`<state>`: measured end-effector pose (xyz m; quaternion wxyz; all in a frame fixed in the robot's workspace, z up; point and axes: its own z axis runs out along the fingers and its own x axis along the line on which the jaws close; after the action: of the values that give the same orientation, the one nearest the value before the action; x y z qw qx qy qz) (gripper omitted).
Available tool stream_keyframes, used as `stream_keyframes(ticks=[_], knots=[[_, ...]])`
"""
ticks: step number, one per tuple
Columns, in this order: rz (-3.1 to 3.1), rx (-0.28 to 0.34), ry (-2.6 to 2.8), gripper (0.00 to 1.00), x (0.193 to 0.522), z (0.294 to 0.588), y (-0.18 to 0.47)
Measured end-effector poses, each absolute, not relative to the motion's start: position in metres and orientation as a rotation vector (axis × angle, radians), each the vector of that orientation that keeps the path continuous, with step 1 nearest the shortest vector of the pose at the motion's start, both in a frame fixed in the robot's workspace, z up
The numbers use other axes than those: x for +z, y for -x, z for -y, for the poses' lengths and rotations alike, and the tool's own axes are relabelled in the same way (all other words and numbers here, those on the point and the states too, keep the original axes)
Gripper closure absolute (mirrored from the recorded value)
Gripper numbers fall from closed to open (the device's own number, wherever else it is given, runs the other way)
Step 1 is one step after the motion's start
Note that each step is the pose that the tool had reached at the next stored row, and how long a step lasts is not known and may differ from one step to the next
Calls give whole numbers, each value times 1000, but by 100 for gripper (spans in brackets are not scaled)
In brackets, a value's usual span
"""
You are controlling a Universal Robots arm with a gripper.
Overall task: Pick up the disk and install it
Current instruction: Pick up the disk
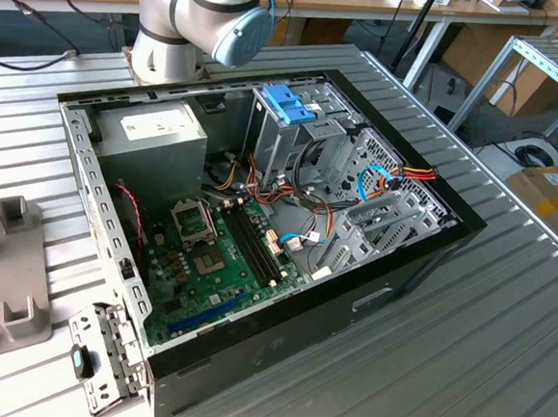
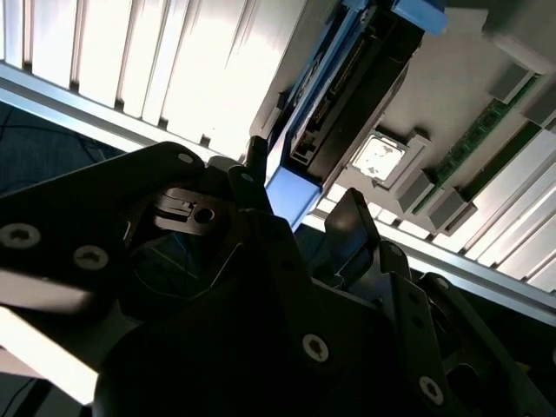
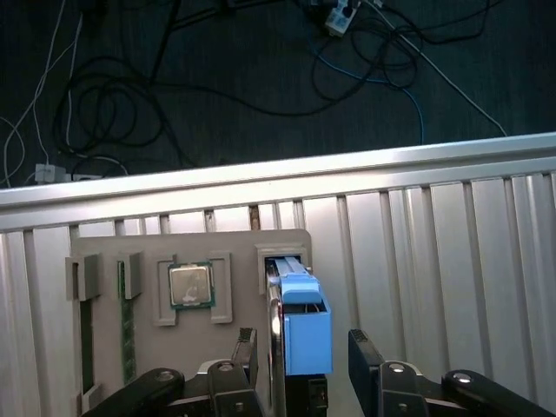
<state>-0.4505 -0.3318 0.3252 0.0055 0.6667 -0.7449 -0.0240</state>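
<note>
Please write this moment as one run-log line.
step: pick | gripper: open, astride disk | disk: on edge in grey holder slot | installed: not yet

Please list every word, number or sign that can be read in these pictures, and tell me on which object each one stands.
No text can be read with certainty.
White label on the grey power-supply box, exterior view: print too small to read.
Labels on the cardboard box at the exterior view's right: too small to read.
Top of the processor chip in the grey tray, first wrist view: markings too faint to read.
</note>
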Motion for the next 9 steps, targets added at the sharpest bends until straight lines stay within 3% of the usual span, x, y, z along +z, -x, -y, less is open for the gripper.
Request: stream_keyframes(ticks=[9], knots=[[2325, -75, -2095, 46, 316, 332, 453]])
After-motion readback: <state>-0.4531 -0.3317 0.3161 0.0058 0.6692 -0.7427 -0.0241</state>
